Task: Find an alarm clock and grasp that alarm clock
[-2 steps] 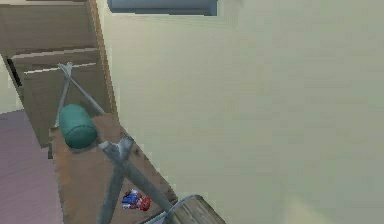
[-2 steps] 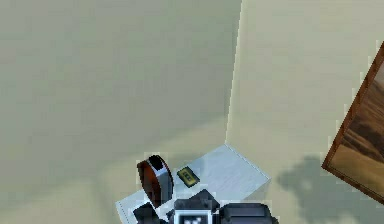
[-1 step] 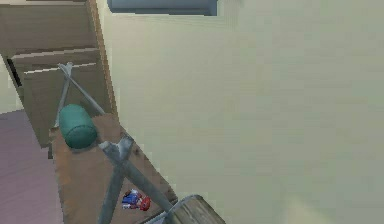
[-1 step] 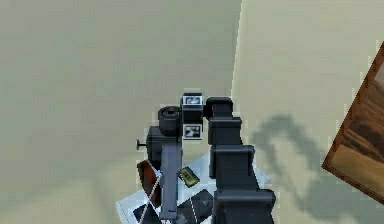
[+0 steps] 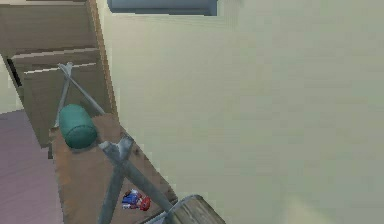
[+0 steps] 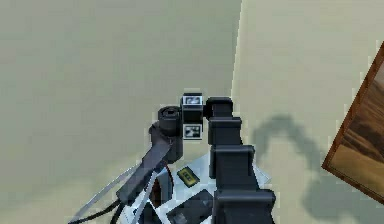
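Note:
A small red and blue object (image 5: 137, 202) lies on a brown tabletop (image 5: 85, 175) near the forward view's bottom edge. In the arm side view the dark arm (image 6: 232, 165) rises from the bottom edge. Two white marker squares (image 6: 192, 103) stand at its far end. The gripper (image 6: 120, 195) reaches down and left from its dark body (image 6: 165, 126). A small dark object with a yellowish face (image 6: 186, 177) lies just right of the fingers on a pale surface. I cannot tell whether the gripper holds anything.
A teal cylinder-shaped object stands on the tabletop, near the crossed grey bars of the table's frame. A wooden cabinet (image 5: 55, 60) rises behind it at the left. Cream walls close in ahead and beside the arm. A wooden panel (image 6: 362, 130) shows at the arm side view's right.

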